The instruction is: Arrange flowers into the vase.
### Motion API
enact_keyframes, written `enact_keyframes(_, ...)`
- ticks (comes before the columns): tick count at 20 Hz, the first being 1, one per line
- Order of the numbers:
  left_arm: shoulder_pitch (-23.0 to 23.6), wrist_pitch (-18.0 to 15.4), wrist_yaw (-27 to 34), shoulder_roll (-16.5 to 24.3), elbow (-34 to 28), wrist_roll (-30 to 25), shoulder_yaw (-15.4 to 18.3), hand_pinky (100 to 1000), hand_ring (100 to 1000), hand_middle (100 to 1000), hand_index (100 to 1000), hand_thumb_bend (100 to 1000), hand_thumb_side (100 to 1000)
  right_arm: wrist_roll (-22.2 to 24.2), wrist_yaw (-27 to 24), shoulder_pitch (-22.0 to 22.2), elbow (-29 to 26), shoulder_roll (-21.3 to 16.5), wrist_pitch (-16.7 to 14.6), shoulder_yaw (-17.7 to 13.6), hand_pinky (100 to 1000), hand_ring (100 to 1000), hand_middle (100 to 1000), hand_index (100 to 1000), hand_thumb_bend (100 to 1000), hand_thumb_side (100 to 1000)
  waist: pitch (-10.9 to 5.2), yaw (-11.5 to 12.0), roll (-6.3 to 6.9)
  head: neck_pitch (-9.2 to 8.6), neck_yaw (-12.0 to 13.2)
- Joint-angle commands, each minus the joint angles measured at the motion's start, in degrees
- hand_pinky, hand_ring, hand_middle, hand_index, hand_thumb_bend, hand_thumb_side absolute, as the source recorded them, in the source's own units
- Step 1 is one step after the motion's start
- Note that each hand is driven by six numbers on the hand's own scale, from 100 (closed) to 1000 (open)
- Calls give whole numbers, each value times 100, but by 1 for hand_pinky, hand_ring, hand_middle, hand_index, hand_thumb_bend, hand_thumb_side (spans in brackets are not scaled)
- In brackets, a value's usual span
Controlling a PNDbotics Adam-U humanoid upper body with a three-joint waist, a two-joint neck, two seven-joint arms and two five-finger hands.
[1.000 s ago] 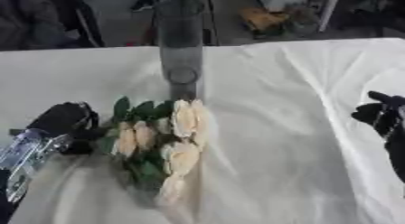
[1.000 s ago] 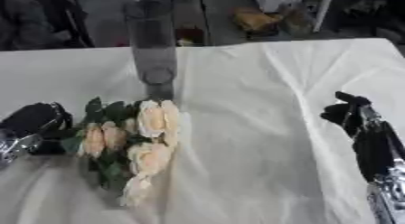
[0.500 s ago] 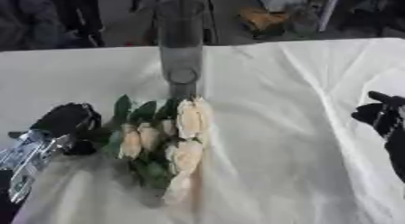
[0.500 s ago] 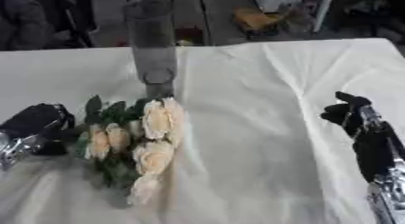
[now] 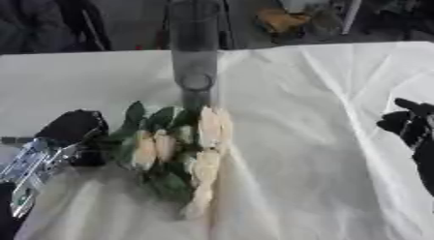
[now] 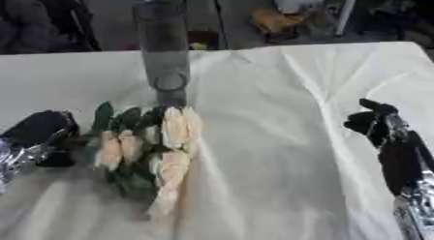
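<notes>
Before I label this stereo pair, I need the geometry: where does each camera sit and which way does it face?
Left eye view: in the head, looking down at the white-clothed table; left hand lower left, right hand at right edge.
Right eye view: beside it, same aim; more right forearm.
Both share the tall clear glass vase and cream rose bunch.

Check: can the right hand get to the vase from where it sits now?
Probably yes. The right hand sits at the table's right edge, and only bare white cloth lies between it and the upright vase. The flowers lie nearer, left of that path.
</notes>
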Motion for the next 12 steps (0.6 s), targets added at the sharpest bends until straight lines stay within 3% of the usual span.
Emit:
enact_keyframes(1,-76,-19,40,104,-151,169,35,100,100,100,100,993,284,16,-10,-64,-74,-78,-24,-25,821,675,614,859,100,1000,-62,4,-9,-55,7)
enact_keyframes(4,-92,-71,28,120,-189,258,35,100,100,100,100,923,255,15,-15,-61,-77,-83,-27,-26,821,676,614,859,100,1000,-70,3,-17,-57,7)
enact_keyframes(12,-122,-110,200,224,-657,563,171,100,100,100,100,921,251,12,-24,-50,-79,-82,-32,-31,821,677,614,860,100,1000,-92,9,-35,-67,3)
